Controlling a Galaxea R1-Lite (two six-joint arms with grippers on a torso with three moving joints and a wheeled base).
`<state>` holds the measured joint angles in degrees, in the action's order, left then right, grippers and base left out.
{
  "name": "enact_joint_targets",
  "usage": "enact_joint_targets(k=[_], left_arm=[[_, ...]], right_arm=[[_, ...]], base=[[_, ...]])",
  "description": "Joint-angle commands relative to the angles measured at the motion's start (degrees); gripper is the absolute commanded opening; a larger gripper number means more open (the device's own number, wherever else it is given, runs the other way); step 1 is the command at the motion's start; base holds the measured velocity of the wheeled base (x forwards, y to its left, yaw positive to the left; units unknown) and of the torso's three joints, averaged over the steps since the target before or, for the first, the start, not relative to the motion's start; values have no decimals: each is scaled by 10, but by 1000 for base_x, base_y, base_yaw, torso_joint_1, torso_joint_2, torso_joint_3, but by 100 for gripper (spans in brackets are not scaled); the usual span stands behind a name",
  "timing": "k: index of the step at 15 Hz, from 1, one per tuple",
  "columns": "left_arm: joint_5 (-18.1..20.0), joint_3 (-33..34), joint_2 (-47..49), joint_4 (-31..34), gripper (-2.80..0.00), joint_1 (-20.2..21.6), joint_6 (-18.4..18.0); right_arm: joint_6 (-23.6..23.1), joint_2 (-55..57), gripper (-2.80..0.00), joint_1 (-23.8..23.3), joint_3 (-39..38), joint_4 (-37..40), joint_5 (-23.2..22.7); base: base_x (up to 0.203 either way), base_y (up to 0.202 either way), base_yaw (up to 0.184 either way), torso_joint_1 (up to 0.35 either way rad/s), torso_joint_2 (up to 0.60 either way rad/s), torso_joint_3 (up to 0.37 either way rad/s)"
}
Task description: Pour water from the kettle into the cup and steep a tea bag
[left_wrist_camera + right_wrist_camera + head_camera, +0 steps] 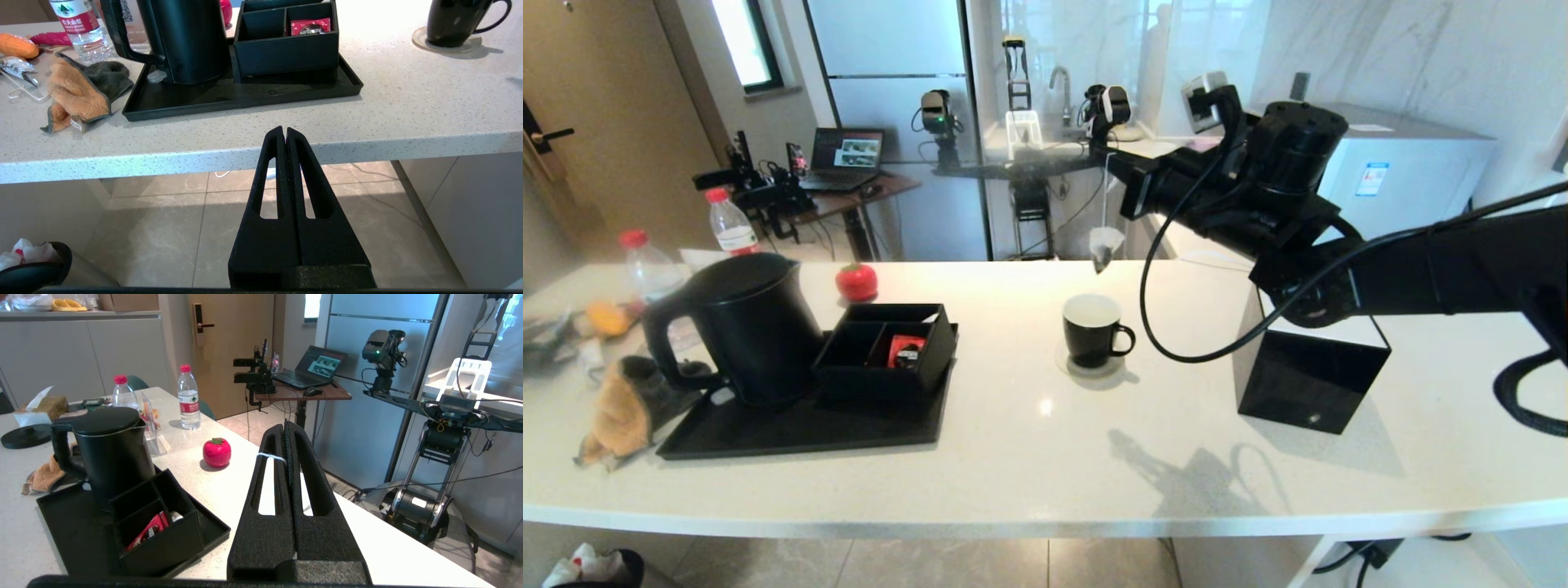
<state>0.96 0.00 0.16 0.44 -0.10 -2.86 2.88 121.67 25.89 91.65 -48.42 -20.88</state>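
I'm parking my left gripper (285, 134) closed below the counter edge; beyond, the cup (1094, 330) is waiting, and my right gripper (1112, 153) is pinching the string, dangling the tea bag (1105, 245) above it — I'm lowering slowly, centring first

the cup (1093, 330) stands alone on a clear coaster, open above except for the tea bag (1105, 245) hanging over its far side. the black box (1311, 376) crowds its right; the tray (800, 425) with kettle (743, 327) and organizer (886, 347) blocks the left.
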Motion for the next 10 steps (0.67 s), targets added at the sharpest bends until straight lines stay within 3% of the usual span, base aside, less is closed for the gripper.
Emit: enact_joint_targets(k=[1,10], left_arm=[[0,0,-2,0,-280,0,0],[0,0,-2,0,-280,0,0]], right_arm=[[0,27,-280,-8,0,-17,-2],[1,129,-280,-25,3,-74,-1]], base=[[0,0,0,0,0,0],[0,0,0,0,0,0]])
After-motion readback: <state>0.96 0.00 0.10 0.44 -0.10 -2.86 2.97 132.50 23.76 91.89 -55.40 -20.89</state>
